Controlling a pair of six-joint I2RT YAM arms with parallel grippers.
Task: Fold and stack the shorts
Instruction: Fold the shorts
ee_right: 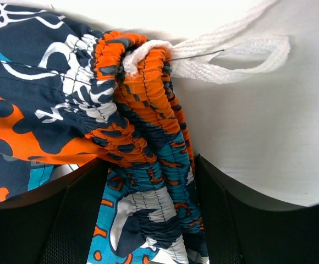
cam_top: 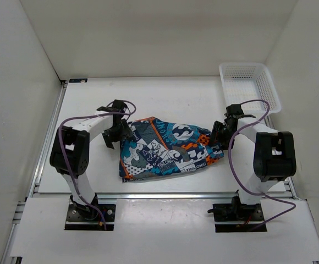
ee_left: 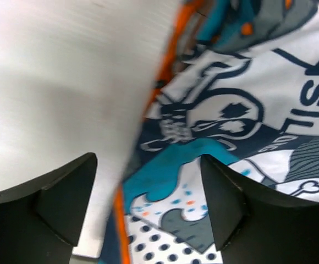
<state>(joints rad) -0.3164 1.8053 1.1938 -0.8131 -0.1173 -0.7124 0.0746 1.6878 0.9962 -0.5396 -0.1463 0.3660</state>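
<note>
The shorts [cam_top: 170,149] lie folded in the middle of the table, with a patchwork print of navy, teal, orange and white. My left gripper [cam_top: 117,132] sits at their left edge. In the left wrist view it [ee_left: 148,206] is open, and its jaws straddle the orange hem [ee_left: 120,220] below the skull print [ee_left: 214,113]. My right gripper [cam_top: 220,137] sits at the right end. In the right wrist view it [ee_right: 151,214] is open around the gathered waistband [ee_right: 148,165], which fills the gap between the jaws. The white drawstring [ee_right: 231,58] trails onto the table.
A white mesh basket [cam_top: 249,85] stands at the back right corner of the table. White walls close in the table on the left, back and right. A metal rail [cam_top: 47,143] runs along the left edge.
</note>
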